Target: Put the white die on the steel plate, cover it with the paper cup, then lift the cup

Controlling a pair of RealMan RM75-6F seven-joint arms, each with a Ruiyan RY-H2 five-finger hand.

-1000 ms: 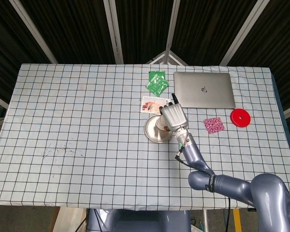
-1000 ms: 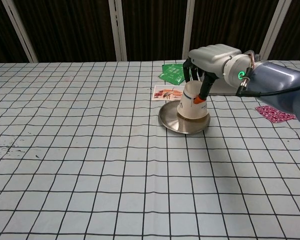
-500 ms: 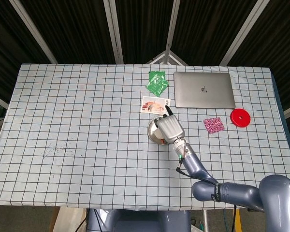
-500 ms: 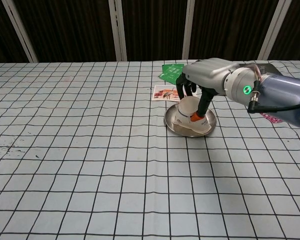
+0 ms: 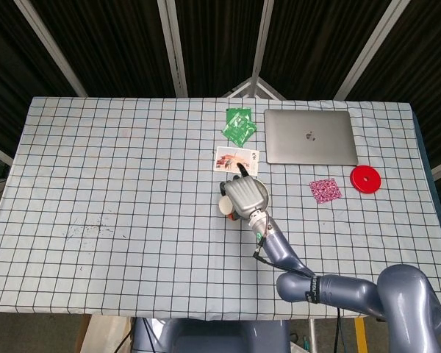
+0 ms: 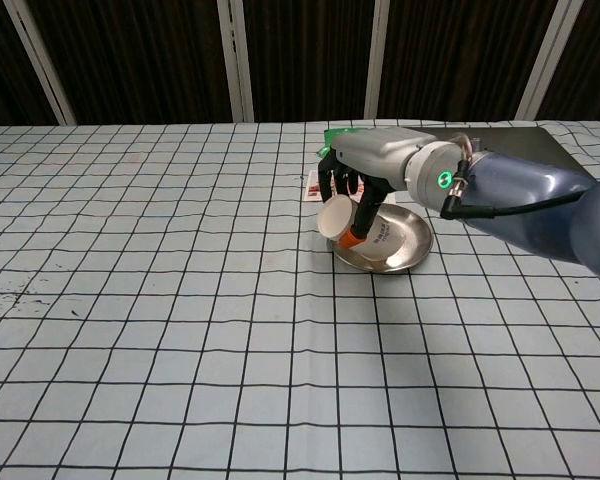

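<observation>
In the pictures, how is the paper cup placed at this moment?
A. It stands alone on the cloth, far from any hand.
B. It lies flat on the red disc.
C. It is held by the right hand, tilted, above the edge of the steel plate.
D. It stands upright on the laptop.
C: in the chest view the right hand grips the paper cup, tilted on its side over the near rim of the steel plate.

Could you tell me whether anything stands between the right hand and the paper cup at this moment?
Nothing does: the right hand already holds the white paper cup, tipped on its side over the round steel plate. The die is not visible in either view.
</observation>
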